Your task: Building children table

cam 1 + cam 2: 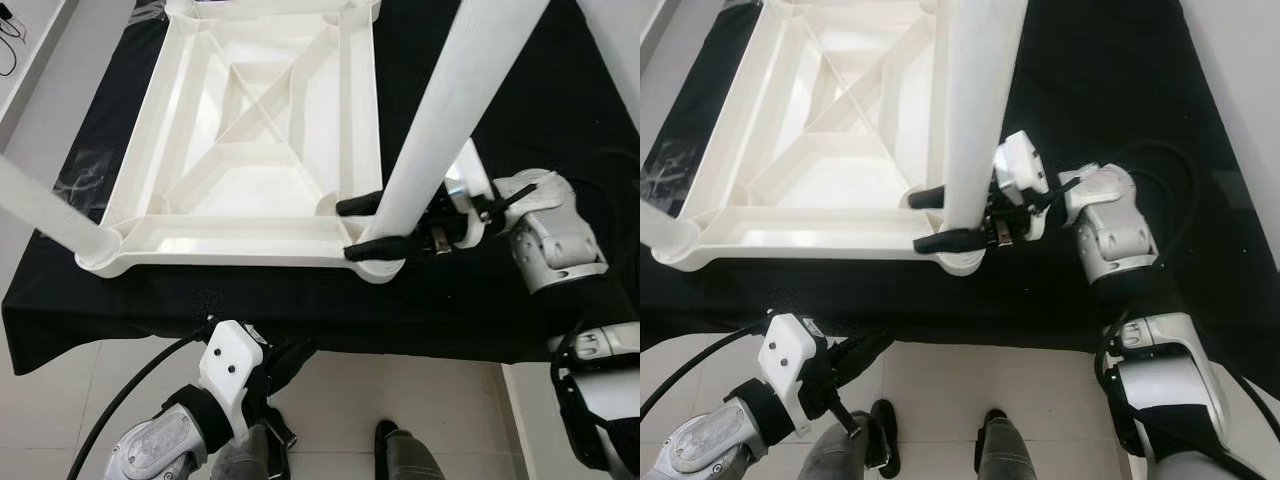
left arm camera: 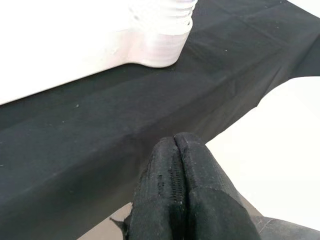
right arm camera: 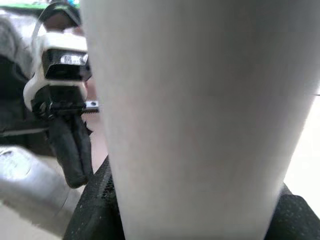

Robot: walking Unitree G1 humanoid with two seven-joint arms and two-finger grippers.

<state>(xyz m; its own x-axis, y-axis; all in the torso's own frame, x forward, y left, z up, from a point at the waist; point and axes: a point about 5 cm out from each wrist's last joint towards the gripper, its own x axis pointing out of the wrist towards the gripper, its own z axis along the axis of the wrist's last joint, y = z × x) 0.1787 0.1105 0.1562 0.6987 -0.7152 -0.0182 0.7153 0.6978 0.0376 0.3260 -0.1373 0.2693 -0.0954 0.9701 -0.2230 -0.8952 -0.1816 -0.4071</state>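
Nearest to us, the left tool (image 2: 175, 165) hangs low off the front edge of the bench (image 1: 150, 320), its two black fingers pressed flat together with nothing between them. The silver forearm bends in from the lower left, a black cable (image 1: 130, 395) trailing off it, and two dark shoes (image 1: 990, 425) stand on the pale tiled floor (image 1: 400, 390) just beneath.

A step farther in, a black cloth (image 2: 100, 135) (matte, finely woven, falling over the front edge) covers the bench. On it lies the white plastic tabletop (image 1: 250, 120), upside down, so we look into its ribbed underside: a square frame with diagonal ribs crossing in the middle and round sockets at the corners. It sits close to the front edge, leaving a narrow strip of cloth before the drop.

At the near right corner socket stands a white table leg (image 1: 440, 120), a smooth round tube leaning up toward us. The right tool (image 1: 375, 225) comes in from the right with the elbow folded and the wrist level, and its long black fingers (image 1: 360, 205) clasp the leg low down, one on each side, just above the socket. A second leg (image 1: 40, 210) rises from the near left corner.

Beyond the tabletop's right side, open cloth stretches away.
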